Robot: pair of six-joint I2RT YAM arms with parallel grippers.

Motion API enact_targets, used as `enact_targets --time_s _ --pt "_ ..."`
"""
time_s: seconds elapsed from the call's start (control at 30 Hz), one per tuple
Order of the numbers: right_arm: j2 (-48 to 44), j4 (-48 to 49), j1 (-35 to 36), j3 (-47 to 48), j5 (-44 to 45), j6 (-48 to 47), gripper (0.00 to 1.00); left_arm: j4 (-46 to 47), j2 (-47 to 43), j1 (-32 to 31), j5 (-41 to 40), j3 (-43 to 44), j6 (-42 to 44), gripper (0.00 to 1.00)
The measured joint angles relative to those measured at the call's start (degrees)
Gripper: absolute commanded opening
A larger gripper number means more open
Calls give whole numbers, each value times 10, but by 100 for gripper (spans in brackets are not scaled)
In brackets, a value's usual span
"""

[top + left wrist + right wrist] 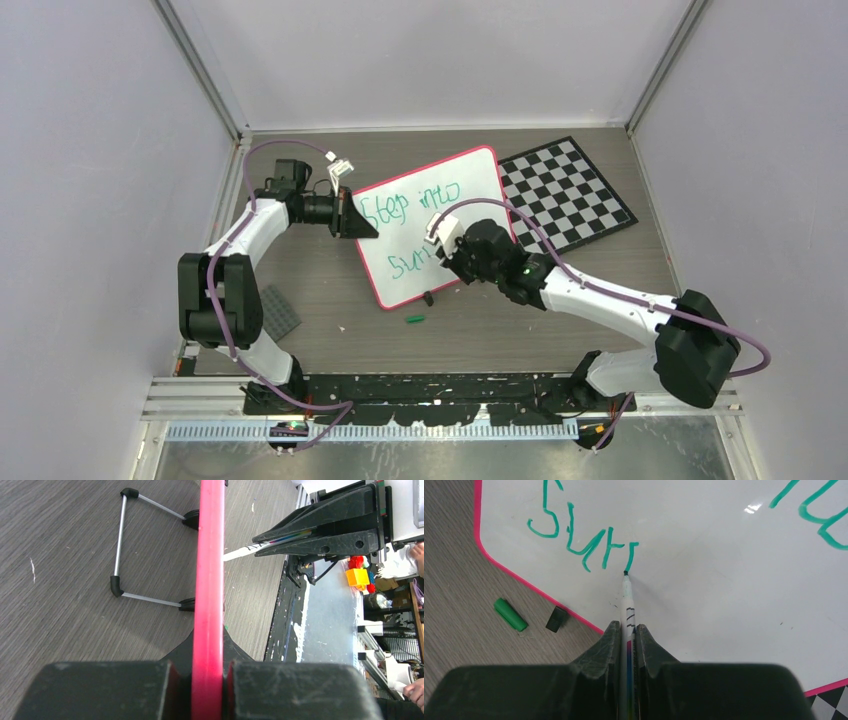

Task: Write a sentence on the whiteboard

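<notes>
The whiteboard lies tilted on the table, white with a red-pink rim. Green writing of the sentence reads "Step into" on the upper line and "surr" on the lower. My left gripper is shut on the board's left rim, and that rim runs edge-on between its jaws. My right gripper is shut on a white marker. The marker's tip touches the board at the foot of the last green stroke.
A green marker cap and a small black clip lie on the table just off the board's near edge. A black-and-white checkered board sits behind the whiteboard at right. The board's wire stand shows underneath. A dark grey plate lies at left.
</notes>
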Motion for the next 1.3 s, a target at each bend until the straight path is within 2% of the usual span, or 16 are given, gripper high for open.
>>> enact_targets --time_s 1.3 --pt "10 -16 -13 37 6 10 0 -4 2 0 2 2 7 0"
